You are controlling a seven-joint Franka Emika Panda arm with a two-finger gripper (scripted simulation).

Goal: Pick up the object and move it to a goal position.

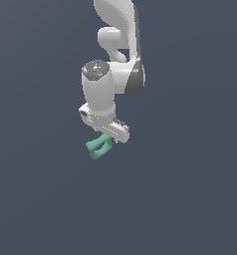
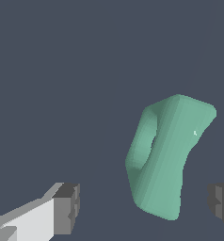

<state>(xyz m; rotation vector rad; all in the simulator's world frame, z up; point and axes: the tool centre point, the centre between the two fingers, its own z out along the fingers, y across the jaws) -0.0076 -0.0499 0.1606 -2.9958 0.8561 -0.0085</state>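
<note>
The object (image 2: 170,155) is a chunky teal-green loop with a hole through it, lying on the dark grey floor. In the wrist view it sits between my two fingers, nearer one of them, and neither dark pad (image 2: 67,207) touches it. My gripper (image 2: 144,207) is open, its fingers spread wider than the piece. In the exterior view the object (image 1: 99,146) pokes out from under the white hand, and my gripper (image 1: 106,137) hangs right above it with its fingertips mostly hidden by the hand.
The white arm (image 1: 118,45) reaches down from the top of the exterior view. A plain dark grey floor (image 1: 190,189) lies all around, with nothing else on it.
</note>
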